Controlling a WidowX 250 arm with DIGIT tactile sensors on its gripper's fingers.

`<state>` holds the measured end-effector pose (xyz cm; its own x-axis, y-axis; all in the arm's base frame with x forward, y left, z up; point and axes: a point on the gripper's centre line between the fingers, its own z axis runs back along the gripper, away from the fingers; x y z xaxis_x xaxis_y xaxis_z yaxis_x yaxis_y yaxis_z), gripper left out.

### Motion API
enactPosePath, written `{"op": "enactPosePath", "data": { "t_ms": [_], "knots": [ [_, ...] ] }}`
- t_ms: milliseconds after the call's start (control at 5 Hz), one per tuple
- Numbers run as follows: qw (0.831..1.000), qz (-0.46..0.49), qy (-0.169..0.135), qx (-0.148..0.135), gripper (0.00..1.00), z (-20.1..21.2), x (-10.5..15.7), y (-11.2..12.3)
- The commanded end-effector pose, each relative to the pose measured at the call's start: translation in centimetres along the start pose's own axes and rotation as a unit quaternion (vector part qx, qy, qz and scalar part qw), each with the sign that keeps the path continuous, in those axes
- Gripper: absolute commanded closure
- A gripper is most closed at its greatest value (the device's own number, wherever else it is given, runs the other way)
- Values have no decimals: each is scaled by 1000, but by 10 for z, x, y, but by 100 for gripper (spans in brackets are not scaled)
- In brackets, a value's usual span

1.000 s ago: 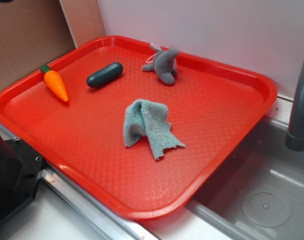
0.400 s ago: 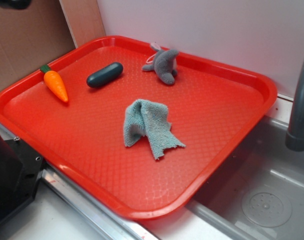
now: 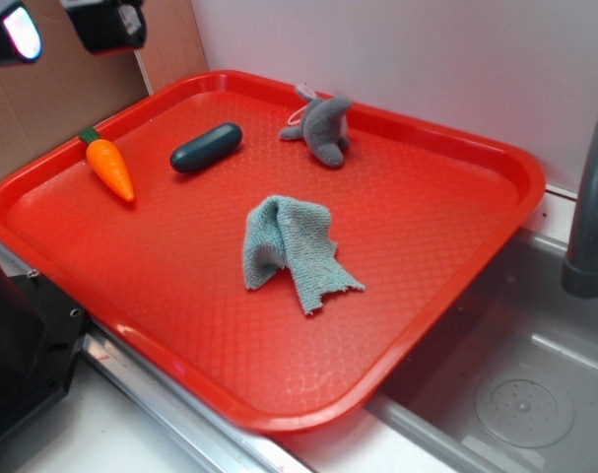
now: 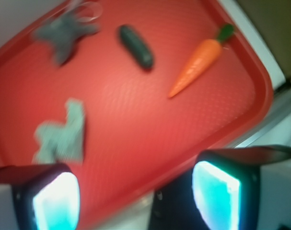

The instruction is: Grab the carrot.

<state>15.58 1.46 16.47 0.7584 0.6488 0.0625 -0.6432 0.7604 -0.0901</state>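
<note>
Tray [image 3: 456, 286], red, carries four things: one carrot [image 3: 110, 166], one dark green capsule [image 3: 206, 147], one grey plush toy [image 3: 321, 127] and one crumpled blue-grey cloth [image 3: 291, 248]. The carrot lies near the tray's left rim, just beside the capsule, not touching it. The hand [image 3: 62, 25] is high above the tray's far left corner, fingers spread wide, holding and touching nothing.

We see a toy kitchen set-up: a grey metal sink basin [image 3: 535, 384] with a grey curved faucet pipe [image 3: 591, 212], beside a red plastic serving tray [image 3: 456, 212].
</note>
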Motion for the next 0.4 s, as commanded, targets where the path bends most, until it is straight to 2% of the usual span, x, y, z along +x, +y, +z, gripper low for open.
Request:
{"op": "enactPosePath", "data": {
  "t_ms": [0, 200],
  "knots": [
    [981, 175, -83, 19, 0, -38, 38, 33],
    [971, 212, -104, 41, 0, -55, 48, 45]
  ]
}}
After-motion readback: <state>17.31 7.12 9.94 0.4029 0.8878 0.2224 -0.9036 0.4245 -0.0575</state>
